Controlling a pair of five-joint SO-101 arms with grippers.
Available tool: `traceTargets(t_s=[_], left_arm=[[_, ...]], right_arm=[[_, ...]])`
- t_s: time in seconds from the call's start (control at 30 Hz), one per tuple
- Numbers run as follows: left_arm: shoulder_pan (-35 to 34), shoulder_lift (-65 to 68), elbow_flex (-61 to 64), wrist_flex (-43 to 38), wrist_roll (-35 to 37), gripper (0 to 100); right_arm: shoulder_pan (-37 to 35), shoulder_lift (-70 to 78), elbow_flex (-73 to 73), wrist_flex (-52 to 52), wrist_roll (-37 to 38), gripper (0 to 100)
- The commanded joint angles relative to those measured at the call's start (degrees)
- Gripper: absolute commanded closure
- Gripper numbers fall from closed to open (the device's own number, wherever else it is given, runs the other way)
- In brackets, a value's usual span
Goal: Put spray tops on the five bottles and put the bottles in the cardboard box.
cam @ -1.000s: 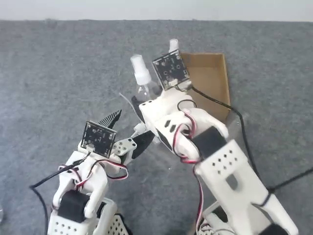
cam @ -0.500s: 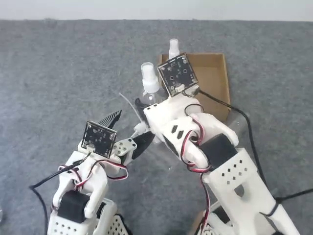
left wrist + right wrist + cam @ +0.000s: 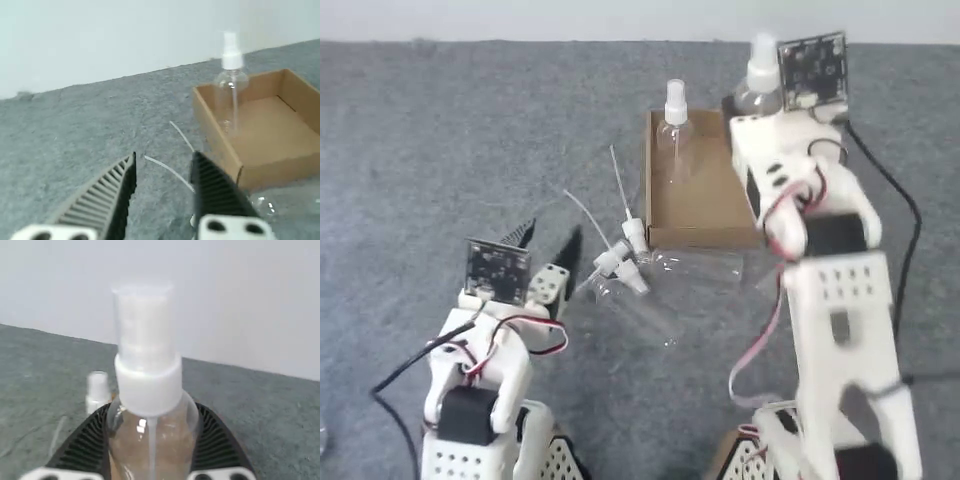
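Right wrist view shows clear bottle — white spray top — in right claw.

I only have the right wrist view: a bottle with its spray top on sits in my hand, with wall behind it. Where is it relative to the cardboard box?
Observer: In the high view, the held bottle is up at the cardboard box, at the corner farthest from the arms on the right arm's side. I cannot tell whether it is inside the rim.
Operator: Is the blurred top behind it a bottle in the box?
Observer: Yes. The second bottle stands upright with its top on in the box's other far corner.
Operator: What about the left hand?
Observer: The left hand is open and holds nothing. It is beside the loose spray tops on the carpet.
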Motion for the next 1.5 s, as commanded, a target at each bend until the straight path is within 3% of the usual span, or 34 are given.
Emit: traceTargets(t_s=[0.0,0.23,0.53,0.7,0.97,1.47], left_arm=[[-1.85,-0.7,-0.31,-1.67,3.16,92],[-1.85,-0.7,2.15,-4.92,3.43,99],[-1.85,-0.62,2.42,-5.19,3.34,99],[-1.85,-0.62,2.42,-5.1,3.43,99],[-1.85,-0.62,2.42,-5.1,3.43,99],[-1.85,-0.7,2.51,-5.1,3.43,99]], right_arm=[[3.65,9.8,-3.52,-10.24,0.62,99.2],[3.65,23.34,-3.6,-22.81,0.53,99.2],[3.56,35.74,-4.13,-38.99,0.35,99.2],[3.65,41.98,-8.88,-40.4,-5.98,99.2],[3.74,51.3,-16.26,-40.57,-6.33,99.2],[3.38,53.76,-13.27,-43.21,-6.07,98.8]])
